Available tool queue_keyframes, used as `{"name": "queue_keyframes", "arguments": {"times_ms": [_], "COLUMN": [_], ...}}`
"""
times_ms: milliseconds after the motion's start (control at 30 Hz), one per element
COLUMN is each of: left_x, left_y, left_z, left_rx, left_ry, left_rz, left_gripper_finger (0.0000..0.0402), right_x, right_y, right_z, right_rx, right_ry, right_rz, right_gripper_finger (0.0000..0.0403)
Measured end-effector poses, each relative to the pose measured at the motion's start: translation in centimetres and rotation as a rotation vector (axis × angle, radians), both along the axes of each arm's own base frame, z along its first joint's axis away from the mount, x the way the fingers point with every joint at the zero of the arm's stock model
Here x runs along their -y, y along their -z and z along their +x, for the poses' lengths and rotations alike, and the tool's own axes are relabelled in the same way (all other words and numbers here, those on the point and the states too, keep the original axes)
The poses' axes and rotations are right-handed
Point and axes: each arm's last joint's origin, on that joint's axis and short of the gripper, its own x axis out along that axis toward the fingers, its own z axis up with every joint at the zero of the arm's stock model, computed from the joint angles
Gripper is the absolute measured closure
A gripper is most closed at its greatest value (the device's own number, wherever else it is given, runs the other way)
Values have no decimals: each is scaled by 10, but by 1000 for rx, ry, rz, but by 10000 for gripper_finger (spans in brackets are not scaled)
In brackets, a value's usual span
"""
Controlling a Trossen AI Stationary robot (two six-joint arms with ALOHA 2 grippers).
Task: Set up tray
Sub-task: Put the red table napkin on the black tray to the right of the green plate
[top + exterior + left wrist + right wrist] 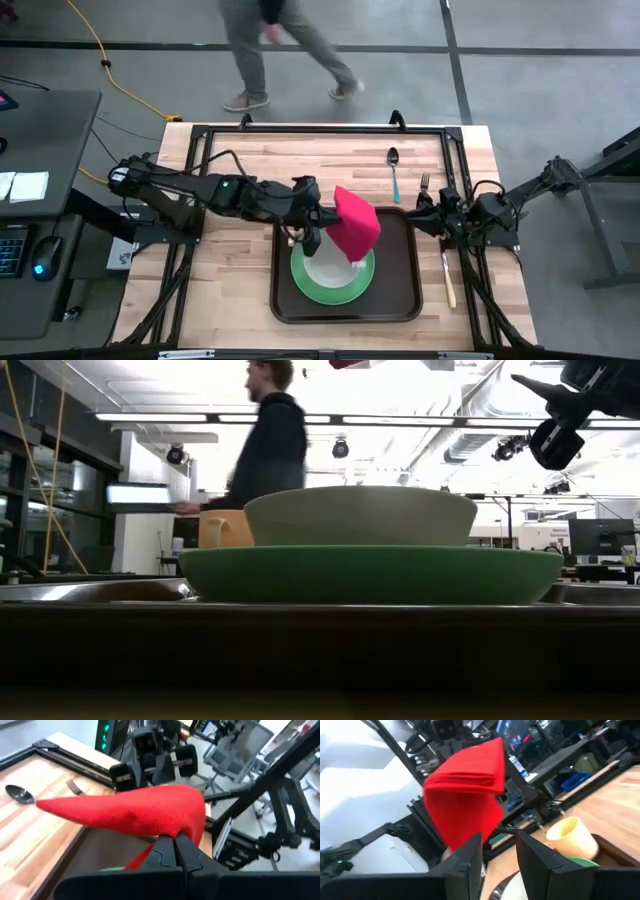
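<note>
A dark brown tray (pixel 400 290) lies at the table's middle and carries a green plate (pixel 345 287) with a white bowl (pixel 328 268) on it. In the low view the bowl (pixel 360 515) sits on the plate (pixel 370 573). My left gripper (pixel 318 228) reaches in from the table's left and is shut on a folded red napkin (pixel 356 224) above the bowl. My right gripper (pixel 500 851) is open at the tray's right rim, pointing at the napkin (pixel 465 795). A yellow cup (pixel 571 838) stands beside the plate. My left gripper pinches the red napkin between its two shut fingers (pixel 175 851) at a folded corner (pixel 186 826), several layers thick. It comes from the table's left. The napkin is lifted clear and sticks out beyond the fingertips above the bowl.
A spoon (pixel 393 170) and a fork (pixel 424 184) lie on the wood beyond the tray's far right corner. A knife (pixel 449 280) lies to the right of the tray. A black frame (pixel 300 131) borders the table. A person (pixel 285 50) walks past its far side.
</note>
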Motion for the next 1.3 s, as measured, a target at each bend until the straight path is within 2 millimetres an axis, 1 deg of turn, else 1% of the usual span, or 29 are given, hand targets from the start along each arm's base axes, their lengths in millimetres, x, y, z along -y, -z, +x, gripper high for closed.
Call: {"name": "queue_keyframes", "arguments": {"times_ms": [133,333,400,567,667,767,933,1133,1300], "left_x": [-7,-20,-24,-34,-38,-40,-42,-46,-46], "left_y": [9,15,18,20,21,22,23,23,23], "left_z": [8,18,20,23,25,27,27,28,28], "left_rx": [-34,-41,-60,-62,-69,-65,-72,-73,-74], "left_ry": [-3,-13,-12,-32,-22,-27,-31,-41,-40], "left_rz": [0,-7,-3,-1,-1,0,4,6,8], "left_gripper_finger": [392,392,392,392,392,392,392,392,392], "right_x": [-3,-6,-6,-8,-10,-12,-14,-18,-19], "right_y": [-1,-1,-1,-4,-10,-18,-20,-15,-20], "right_z": [5,10,12,15,18,23,30,40,48], "right_rx": [20,32,42,48,50,58,23,-43,-52], "right_ry": [-20,-28,-28,-30,-40,-40,-14,10,16], "right_rz": [0,6,11,13,11,-5,-19,-14,-22], "right_gripper_finger": [304,304,304,302,291,270,242,230,228]}}
